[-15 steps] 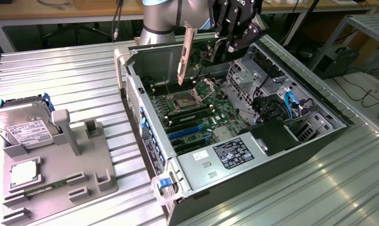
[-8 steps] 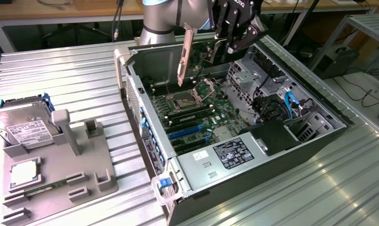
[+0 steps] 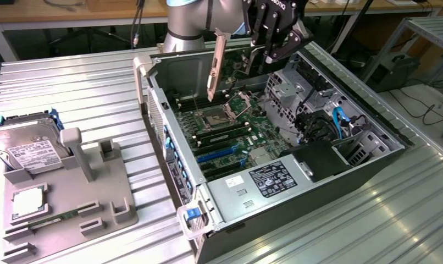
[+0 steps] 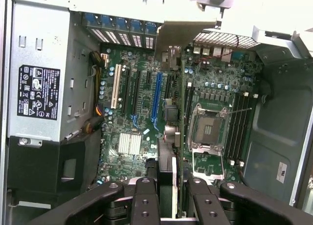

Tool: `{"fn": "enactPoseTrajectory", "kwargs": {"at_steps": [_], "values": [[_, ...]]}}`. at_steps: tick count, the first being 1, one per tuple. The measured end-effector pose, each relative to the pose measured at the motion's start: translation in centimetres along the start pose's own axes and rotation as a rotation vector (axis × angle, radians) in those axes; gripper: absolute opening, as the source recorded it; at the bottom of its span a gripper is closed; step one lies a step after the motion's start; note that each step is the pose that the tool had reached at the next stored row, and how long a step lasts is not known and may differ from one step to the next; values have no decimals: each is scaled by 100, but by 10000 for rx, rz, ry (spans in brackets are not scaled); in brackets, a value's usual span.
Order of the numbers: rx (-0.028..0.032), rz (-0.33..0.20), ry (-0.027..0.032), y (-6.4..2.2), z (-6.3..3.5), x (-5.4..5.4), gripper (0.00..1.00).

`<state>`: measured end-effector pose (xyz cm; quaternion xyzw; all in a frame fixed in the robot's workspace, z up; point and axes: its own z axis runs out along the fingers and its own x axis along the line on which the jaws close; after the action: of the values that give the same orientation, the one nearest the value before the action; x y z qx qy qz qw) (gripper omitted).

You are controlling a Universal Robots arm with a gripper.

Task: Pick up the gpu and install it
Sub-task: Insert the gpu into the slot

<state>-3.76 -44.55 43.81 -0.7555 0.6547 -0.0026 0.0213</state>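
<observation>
My gripper hangs over the open computer case, shut on the gpu. The card is held upright, above the motherboard and not touching it, with its silver end bracket pointing down on the exterior view's left. In the wrist view the gpu runs edge-on away from the gripper. Its black fan sits between the two black fingers, and its bracket is at the far end near the case's rear slots. The card lies roughly above and beside the blue expansion slot.
An empty CPU socket and memory slots lie beside the card. The power supply with a black label fills one end of the case. On the exterior view's left, a grey holder tray carries a hard drive, a processor and a memory stick.
</observation>
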Motion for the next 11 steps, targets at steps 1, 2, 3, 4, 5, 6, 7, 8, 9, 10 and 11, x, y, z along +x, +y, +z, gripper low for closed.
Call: {"fn": "enactPoseTrajectory", "kwargs": {"at_steps": [1, 2, 3, 4, 5, 6, 7, 8, 9, 10, 11], "values": [[0, 0, 1, 0, 1, 0, 28], [-1, 1, 1, 0, 3, 0, 28], [-1, 0, 1, 0, 5, 0, 28], [-1, 0, 1, 0, 7, 0, 28], [0, 0, 0, 0, 9, 0, 28], [0, 0, 0, 0, 12, 0, 28], [-1, 1, 1, 1, 15, 0, 28], [-1, 1, 1, 1, 18, 0, 28], [-1, 0, 1, 1, 20, 0, 28], [-1, 0, 1, 1, 23, 1, 28], [0, 0, 0, 1, 25, 1, 28]]}}
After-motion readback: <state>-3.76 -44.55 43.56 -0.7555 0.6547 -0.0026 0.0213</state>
